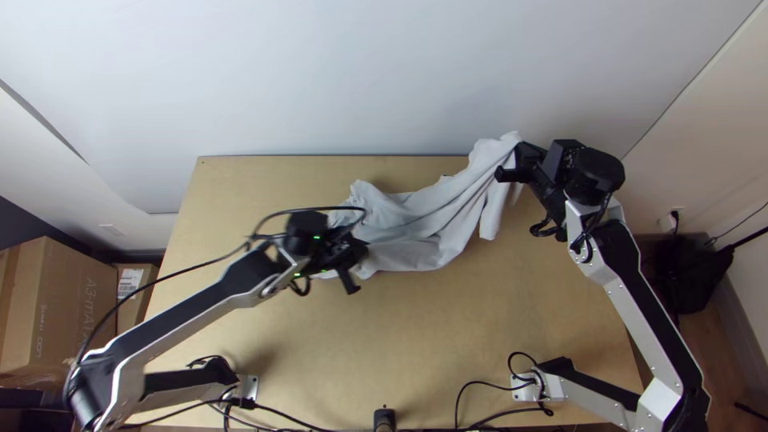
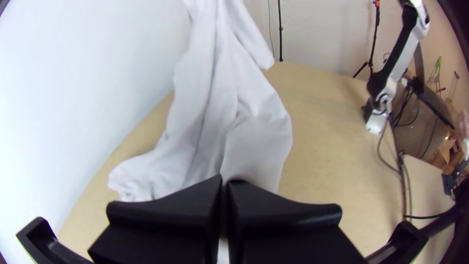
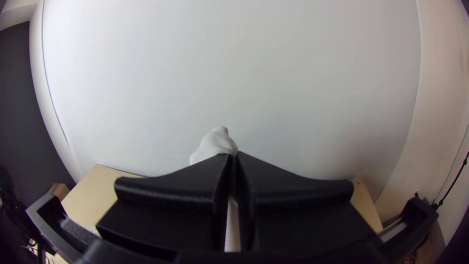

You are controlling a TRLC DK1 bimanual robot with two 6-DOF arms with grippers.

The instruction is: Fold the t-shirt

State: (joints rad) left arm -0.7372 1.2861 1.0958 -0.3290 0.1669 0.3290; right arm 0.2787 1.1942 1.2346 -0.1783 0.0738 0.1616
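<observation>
Fingers (image 2: 283,212) of the left gripper (image 2: 224,181) first: found them pressed together, with a fold of the pale t-shirt (image 1: 424,236) pinched at the tips. Just beyond, noticed a ruffled edge (image 2: 129,183), loose over the counter (image 1: 448,344). Along to the middle, and met long slack folds, bunched rather than spread, rising toward the far right. Looked thin, light and floppy, with nothing to break, yet likely to sag or double under wherever left unsupported. Past that, spotted a narrow flap (image 1: 490,220), perhaps a sleeve, dangling beside the right gripper (image 3: 234,156). And there, saw fingers (image 3: 298,190) pressed together too, pinching a lifted part, corner or edge hard to tell, with a small tuft (image 3: 215,142) poking out beyond. Seemed good for a gentle pull apart; risked losing soft fabric with too sharp a tug. Called, most likely, for tautening between both holds, then laying flat. For the folding itself, wanted two matching corners of one hem, taken slightly inward, not by the bare lip.
</observation>
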